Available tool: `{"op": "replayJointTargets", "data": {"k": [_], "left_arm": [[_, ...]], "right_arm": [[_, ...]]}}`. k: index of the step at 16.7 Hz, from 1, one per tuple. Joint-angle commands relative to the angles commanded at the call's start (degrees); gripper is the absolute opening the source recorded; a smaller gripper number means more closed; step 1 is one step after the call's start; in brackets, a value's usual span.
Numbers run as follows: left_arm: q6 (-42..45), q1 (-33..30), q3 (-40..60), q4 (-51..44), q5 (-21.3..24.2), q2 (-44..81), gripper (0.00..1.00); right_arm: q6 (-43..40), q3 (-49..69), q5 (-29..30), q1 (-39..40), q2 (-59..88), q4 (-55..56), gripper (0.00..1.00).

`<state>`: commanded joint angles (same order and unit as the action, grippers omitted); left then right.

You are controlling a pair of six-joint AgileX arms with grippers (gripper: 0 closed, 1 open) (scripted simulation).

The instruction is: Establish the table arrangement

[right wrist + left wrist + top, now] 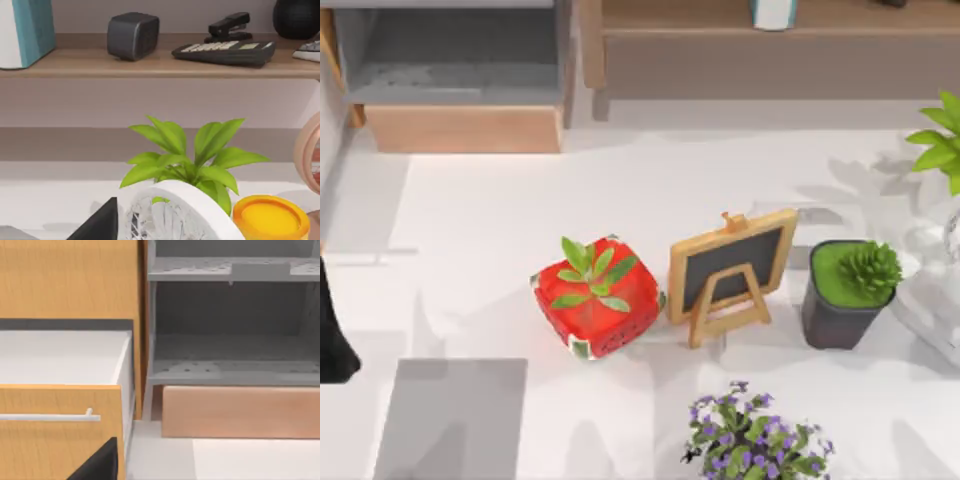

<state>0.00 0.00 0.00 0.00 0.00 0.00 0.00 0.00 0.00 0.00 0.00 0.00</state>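
The white table [500, 230] spreads in front of the wood-and-grey shelf unit [450, 70]. On it, beside the small chalkboard easel [730, 275], sit a red watermelon-patterned planter [595, 300] and a dark potted succulent [850, 295]. Neither gripper's opening can be told.

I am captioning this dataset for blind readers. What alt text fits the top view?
A white table seen from above holds a red watermelon-patterned pot with a leafy plant, a small wooden-framed chalkboard easel beside it, then a dark pot with a green succulent. A purple-flowered plant sits at the near edge, a grey mat to the left, and a wood-and-grey shelf unit behind.
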Motion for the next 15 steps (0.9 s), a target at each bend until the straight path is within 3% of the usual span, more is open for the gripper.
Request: {"op": "replayJointTargets", "data": {"k": [4,7,11,15], "left_arm": [[0.67,0.20,1.67,-1.60,0.30,1.55,1.00],[3.18,1.45,8.54,-8.09,1.12,7.88,1.00],[8.75,4.60,26.01,-22.16,2.30,23.88,1.00],[15.51,8.88,50.47,-37.84,3.25,47.17,1.00]], "right_arm": [[0.00,0.00,0.00,0.00,0.00,0.00,1.00],[0.00,0.00,0.00,0.00,0.00,0.00,1.00],[0.00,0.00,0.00,0.00,0.00,0.00,1.00],[0.00,0.00,0.00,0.00,0.00,0.00,1.00]]}}
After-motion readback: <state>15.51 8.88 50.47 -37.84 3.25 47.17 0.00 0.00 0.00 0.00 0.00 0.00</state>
